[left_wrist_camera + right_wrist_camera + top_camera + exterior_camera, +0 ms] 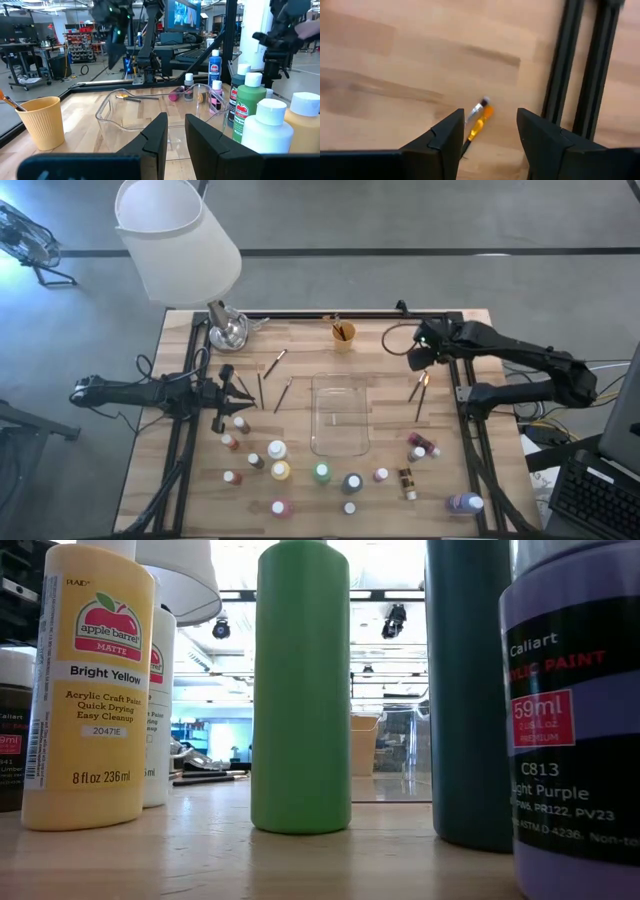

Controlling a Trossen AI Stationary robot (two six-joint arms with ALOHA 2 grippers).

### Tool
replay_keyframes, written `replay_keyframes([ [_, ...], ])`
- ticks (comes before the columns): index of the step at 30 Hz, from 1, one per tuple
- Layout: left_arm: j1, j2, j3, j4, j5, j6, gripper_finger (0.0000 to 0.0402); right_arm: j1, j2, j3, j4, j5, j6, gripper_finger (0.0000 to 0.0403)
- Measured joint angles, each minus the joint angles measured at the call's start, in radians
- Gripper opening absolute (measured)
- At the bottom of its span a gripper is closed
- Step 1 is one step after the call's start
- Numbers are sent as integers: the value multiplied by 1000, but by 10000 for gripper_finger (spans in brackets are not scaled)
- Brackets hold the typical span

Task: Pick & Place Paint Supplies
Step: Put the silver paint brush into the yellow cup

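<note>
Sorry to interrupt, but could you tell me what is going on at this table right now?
The robot is sorting paint supplies. The right gripper hangs open above an orange-tipped brush lying on the wooden table near its right rail. The left gripper waits over the table's left side, holding nothing, jaws slightly apart. The clear tray in the middle looks empty, and the paint bottles stand scattered along the front.

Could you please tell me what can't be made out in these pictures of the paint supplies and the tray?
- Low view: the green bottle and its neighbours fill the picture, hiding most of the table and both arms.
- High view: the small bottles' labels are too small to read; the lamp shade covers some floor beyond the table's far corner.
- Right wrist view: the right tool stands open over an orange brush, whose handle is cut off behind the fingers.
- Left wrist view: the clear tray is partly hidden by the left tool.
</note>
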Motion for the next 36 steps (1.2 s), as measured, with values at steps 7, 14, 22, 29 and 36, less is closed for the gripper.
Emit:
replay_keyframes([
  [7,0,0,0,0,0,0,74,-4,-29,-151,76,-6,157,200],
  [14,0,0,0,0,0,0,74,-32,0,-228,214,-30,187,204],
  [22,0,0,0,0,0,0,74,-111,53,-270,322,-58,150,181],
  [29,0,0,0,0,0,0,74,-165,108,-308,429,-109,99,162],
  [36,0,0,0,0,0,0,74,-184,164,-315,436,-113,89,159],
])
